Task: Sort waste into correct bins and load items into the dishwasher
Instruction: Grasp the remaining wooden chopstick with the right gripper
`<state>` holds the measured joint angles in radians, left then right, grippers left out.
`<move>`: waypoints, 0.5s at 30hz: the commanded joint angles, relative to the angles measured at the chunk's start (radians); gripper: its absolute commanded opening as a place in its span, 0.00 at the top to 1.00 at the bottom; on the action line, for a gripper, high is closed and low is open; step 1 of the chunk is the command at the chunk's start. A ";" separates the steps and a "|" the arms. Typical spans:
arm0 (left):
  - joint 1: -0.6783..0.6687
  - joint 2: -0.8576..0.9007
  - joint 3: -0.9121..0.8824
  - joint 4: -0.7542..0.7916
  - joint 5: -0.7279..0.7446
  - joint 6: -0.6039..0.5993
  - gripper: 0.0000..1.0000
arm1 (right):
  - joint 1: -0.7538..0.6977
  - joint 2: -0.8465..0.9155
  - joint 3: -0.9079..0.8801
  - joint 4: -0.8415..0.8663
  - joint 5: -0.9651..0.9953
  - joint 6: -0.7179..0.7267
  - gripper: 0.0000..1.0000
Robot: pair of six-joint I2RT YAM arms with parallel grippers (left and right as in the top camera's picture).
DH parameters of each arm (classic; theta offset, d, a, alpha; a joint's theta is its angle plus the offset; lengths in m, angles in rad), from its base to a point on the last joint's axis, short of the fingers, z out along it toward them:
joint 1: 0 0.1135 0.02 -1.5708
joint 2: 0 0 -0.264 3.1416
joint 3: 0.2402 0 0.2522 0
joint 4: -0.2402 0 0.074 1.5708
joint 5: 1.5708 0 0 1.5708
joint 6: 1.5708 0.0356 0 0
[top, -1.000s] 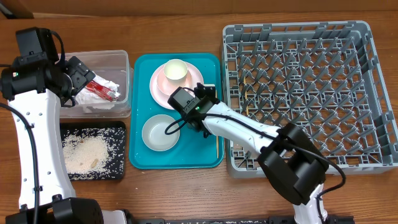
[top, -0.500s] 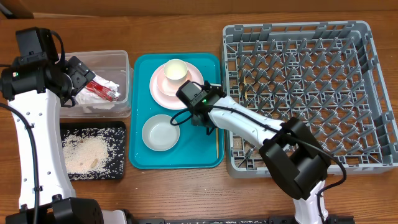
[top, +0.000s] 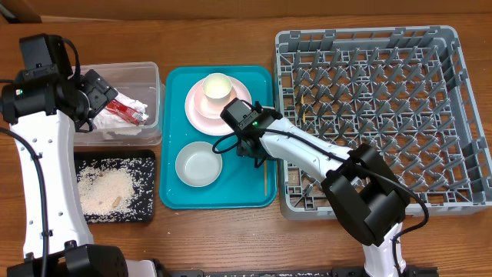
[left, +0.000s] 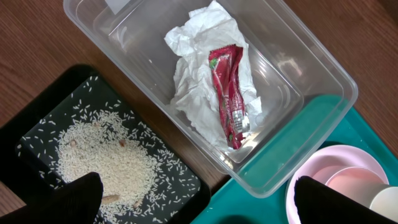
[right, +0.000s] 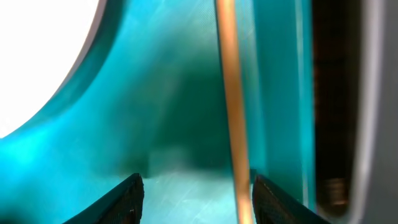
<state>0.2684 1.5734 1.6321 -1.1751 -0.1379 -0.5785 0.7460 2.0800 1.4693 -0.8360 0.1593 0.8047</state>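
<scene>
Left gripper [left: 205, 198] gapes wide above the clear rectangular plastic tub [left: 323, 74] holding the crumpled white paper napkin [left: 193, 81] and small red sauce packet [left: 230, 93]. Right gripper [right: 198, 186], half-spread, straddles a thin wooden chopstick [right: 230, 93] lying on the teal tray [right: 155, 124].

My right gripper [top: 256, 156] has turned a little and sunk slightly beside the pale grey-green bowl [top: 198, 164], staying over the teal tray [top: 238, 188] near the edge beside the dish rack [top: 453, 115]. Most of that turn came in the first half-second; since then I see only a slight further creep. It now sits low over a wooden chopstick [right: 231, 112], which runs between its parted fingers, nearer one than the other
</scene>
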 commanded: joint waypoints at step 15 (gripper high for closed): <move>0.000 0.003 0.019 0.001 0.008 -0.020 0.00 | -0.007 0.006 -0.010 0.042 -0.031 -0.200 0.58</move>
<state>0.2684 1.5734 1.6321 -1.1751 -0.1379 -0.5785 0.7456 2.0800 1.4673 -0.7975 0.0944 0.6735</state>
